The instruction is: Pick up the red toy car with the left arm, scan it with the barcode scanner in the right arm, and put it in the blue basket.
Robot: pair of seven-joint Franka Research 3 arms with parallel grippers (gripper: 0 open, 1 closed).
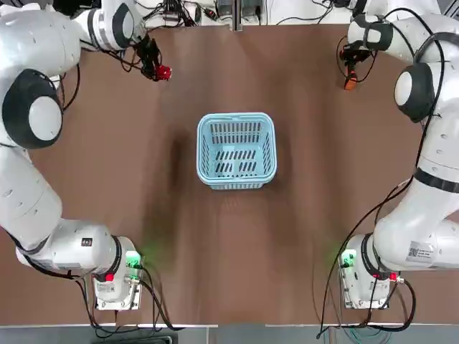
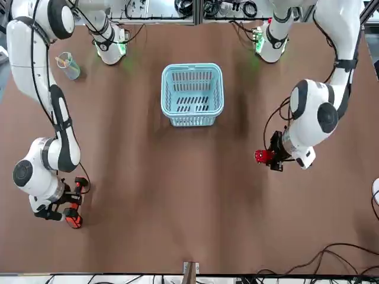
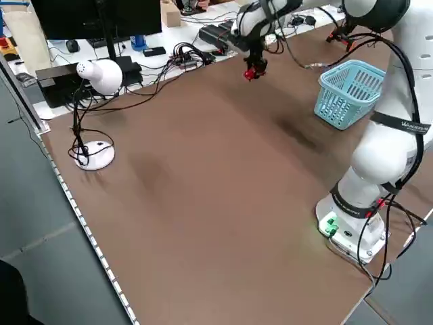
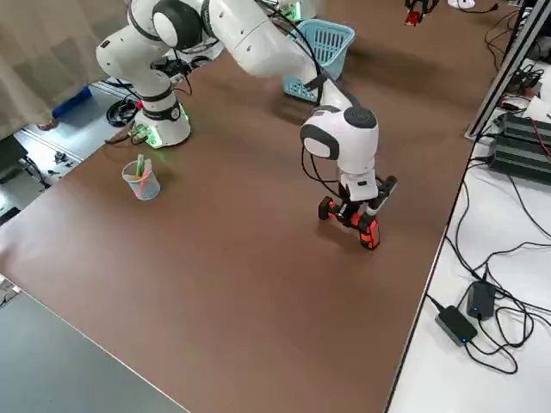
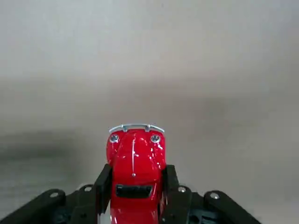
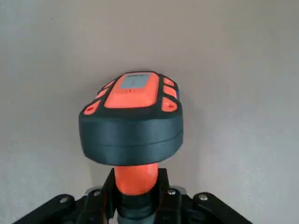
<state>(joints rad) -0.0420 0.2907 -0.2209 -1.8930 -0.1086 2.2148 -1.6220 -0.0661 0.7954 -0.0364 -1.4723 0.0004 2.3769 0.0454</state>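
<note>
Overall, the brown tabletop (image 1: 229, 294) carries both robot arms, their bases at its near edge. The left Franka arm (image 1: 43, 118) extends along the left side; the right Franka arm (image 1: 434, 136) extends along the right side. A flat black monitor (image 3: 95, 24) stands beyond the table in the left side view. The light blue slotted plastic basket (image 1: 237, 185) sits upright near the middle of the table, between the arms and touching neither gripper.

The left gripper (image 5: 137, 170) is located over the far left part of the table, well apart from the basket. The right gripper (image 6: 136, 175) is located over the far right part. Its fingers are clamped on the neck of the black-and-orange handheld barcode scanner (image 6: 131, 135), whose head projects past the fingertips. A translucent cup (image 4: 142, 181) holding slender items stands near the right arm's base. The glossy red toy car (image 5: 135, 161) is clamped by its sides between the left gripper's fingers, its chrome bumper (image 5: 136, 126) and two round headlights facing outward, away from the gripper.
</note>
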